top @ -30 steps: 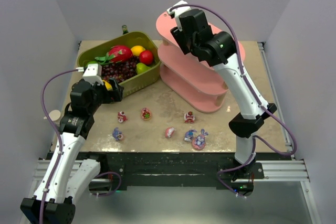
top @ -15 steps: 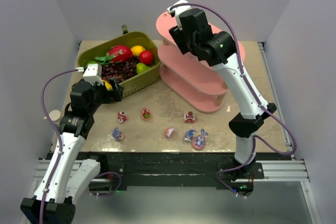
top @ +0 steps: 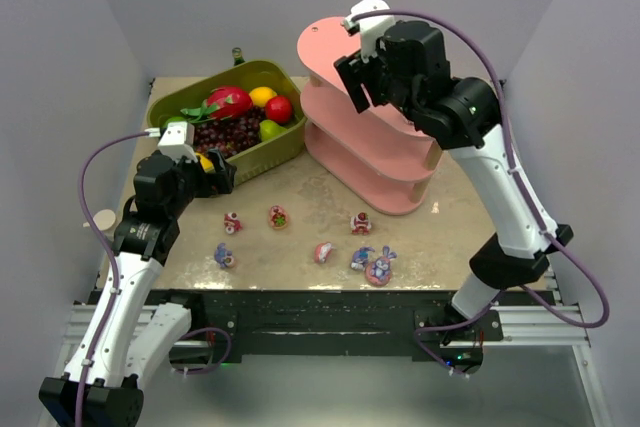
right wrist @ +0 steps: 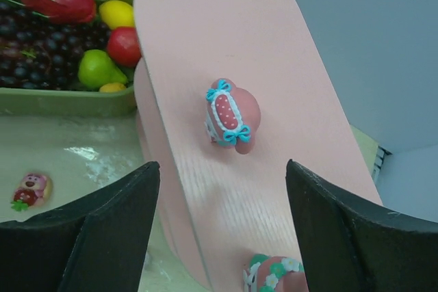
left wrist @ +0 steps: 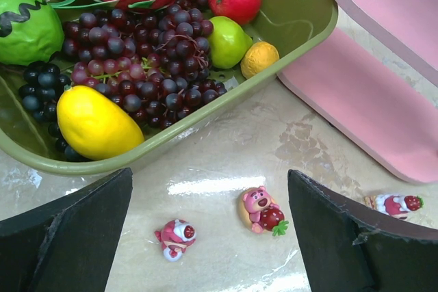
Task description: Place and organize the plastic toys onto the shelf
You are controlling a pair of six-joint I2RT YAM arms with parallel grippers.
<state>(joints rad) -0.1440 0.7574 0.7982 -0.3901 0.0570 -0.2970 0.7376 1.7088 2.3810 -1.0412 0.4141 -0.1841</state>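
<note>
Two glossy plastic toy figurines (right wrist: 231, 120) sit on the pink oval three-tier shelf (right wrist: 301, 100) — seven lie on the near tan table (top: 310, 192); left gripper (left wrist: 210, 176) and right gripper (right wrist: 220, 169) gape wide, empty.

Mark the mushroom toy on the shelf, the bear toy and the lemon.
mushroom toy (right wrist: 231, 111): right wrist view, on its red dotted patch.
bear toy (left wrist: 257, 202): left wrist view, on its head.
lemon (left wrist: 96, 122): left wrist view, mid-skin.
</note>
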